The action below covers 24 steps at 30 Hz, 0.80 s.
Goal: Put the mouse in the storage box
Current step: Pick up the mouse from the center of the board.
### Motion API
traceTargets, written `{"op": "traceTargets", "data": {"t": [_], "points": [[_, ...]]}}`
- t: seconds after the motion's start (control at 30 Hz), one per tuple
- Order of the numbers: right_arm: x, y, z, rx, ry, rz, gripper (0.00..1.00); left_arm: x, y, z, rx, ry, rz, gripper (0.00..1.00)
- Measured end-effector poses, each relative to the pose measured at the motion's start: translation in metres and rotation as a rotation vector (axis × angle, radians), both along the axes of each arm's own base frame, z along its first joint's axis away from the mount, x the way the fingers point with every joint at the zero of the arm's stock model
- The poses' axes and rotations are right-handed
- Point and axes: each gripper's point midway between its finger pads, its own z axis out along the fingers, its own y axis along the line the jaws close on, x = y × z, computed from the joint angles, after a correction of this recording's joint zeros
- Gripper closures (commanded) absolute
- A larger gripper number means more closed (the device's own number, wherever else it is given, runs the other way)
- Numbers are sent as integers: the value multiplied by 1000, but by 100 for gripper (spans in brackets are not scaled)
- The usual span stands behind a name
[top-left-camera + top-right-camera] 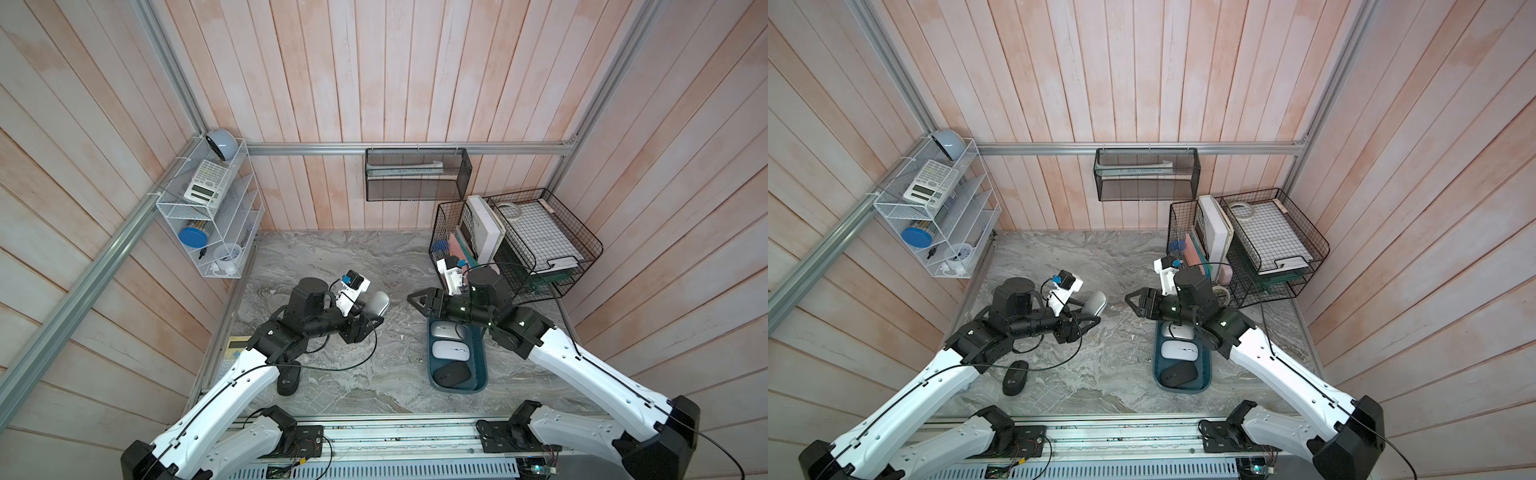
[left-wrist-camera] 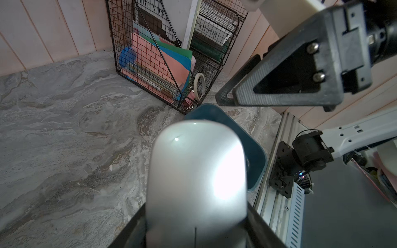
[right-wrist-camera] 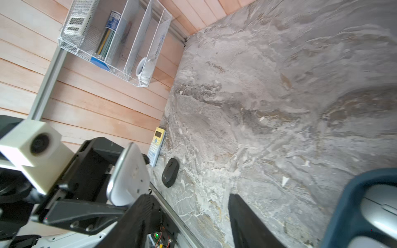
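A silver-white mouse (image 1: 378, 302) (image 2: 197, 176) hangs above the middle of the table, with my left gripper (image 1: 369, 316) (image 2: 196, 225) shut on its sides. To its right lies the dark teal storage box (image 1: 457, 390) (image 1: 1181, 388) (image 2: 255, 154). Two white mice (image 1: 451, 350) and a black one (image 1: 452, 373) lie in it. My right gripper (image 1: 417, 301) (image 3: 189, 206) hovers open over the box's far end, pointing at the held mouse, with nothing between its fingers. Another black mouse (image 1: 289, 379) (image 3: 170, 175) lies on the table near the left arm.
Black wire baskets (image 1: 540, 237) with books and folders stand at the back right, just behind the box. A black mesh basket (image 1: 415, 174) hangs on the back wall. A white wire rack (image 1: 208, 212) is on the left wall. A yellow calculator (image 3: 158, 146) lies at the table's left edge.
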Motion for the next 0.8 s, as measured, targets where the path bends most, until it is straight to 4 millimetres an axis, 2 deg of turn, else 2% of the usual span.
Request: {"op": "traceTargets", "data": {"t": [0.2, 0.37, 0.5, 0.8], "points": [[-15, 31, -1, 33, 40, 73, 36, -4, -1, -19, 24, -20, -42, 48], [-19, 50, -3, 51, 71, 107, 37, -8, -6, -14, 15, -64, -83, 48], [-20, 62, -13, 44, 109, 123, 40, -12, -8, -16, 23, -85, -106, 48], [-30, 88, -20, 36, 156, 180, 52, -11, -9, -17, 37, -102, -108, 49]]}}
